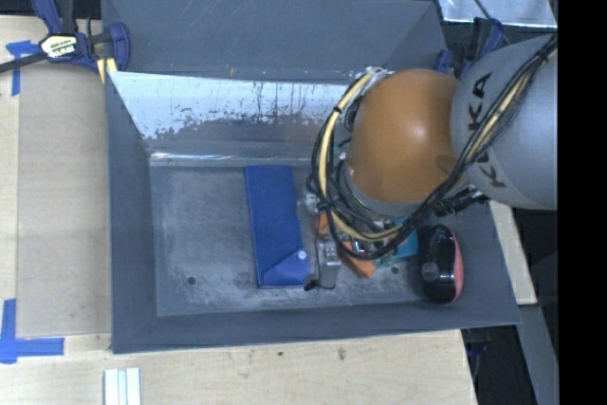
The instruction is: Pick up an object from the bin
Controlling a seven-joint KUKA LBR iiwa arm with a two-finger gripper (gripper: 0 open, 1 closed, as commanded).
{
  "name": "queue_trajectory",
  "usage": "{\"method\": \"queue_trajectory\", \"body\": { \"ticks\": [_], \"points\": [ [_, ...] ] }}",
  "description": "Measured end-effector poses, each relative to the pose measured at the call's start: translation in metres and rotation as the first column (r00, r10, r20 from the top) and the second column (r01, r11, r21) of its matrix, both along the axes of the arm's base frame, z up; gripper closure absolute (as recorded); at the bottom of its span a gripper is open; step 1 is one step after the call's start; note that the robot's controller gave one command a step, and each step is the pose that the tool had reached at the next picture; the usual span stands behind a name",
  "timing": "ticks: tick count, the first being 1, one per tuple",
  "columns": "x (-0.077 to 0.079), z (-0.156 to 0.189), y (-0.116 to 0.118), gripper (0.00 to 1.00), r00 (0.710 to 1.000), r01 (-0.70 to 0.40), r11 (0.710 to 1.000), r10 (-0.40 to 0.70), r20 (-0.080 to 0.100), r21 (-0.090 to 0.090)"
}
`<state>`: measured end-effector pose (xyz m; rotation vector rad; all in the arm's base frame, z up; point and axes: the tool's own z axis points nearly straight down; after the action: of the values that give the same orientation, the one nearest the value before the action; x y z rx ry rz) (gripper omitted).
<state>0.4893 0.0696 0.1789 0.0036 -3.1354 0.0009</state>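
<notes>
A flat blue rectangular pad point(275, 223) lies on the bin floor, running from the back toward the front, its near end square, with a diagonal fold across it. My gripper point(325, 268) is low at the pad's right front corner, one fingertip touching or just beside its edge. An orange piece point(361, 266) and a light blue piece point(406, 248) lie half hidden under the wrist, to the right of the gripper. A black and pink computer mouse point(440, 266) rests at the bin's right front corner.
The arm and its orange dome cover the right middle of the bin. The left third of the floor is bare grey metal. Sloped walls rise on all sides.
</notes>
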Motion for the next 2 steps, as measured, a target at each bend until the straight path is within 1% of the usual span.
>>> {"method": "queue_trajectory", "body": {
  "ticks": [1,2],
  "points": [
    [0.002,0.005,0.000,0.00,1.000,0.003,1.000,-0.003,0.009,0.001],
    [0.013,-0.072,0.010,0.00,0.998,-0.062,0.998,0.062,0.013,0.001]
  ]
}}
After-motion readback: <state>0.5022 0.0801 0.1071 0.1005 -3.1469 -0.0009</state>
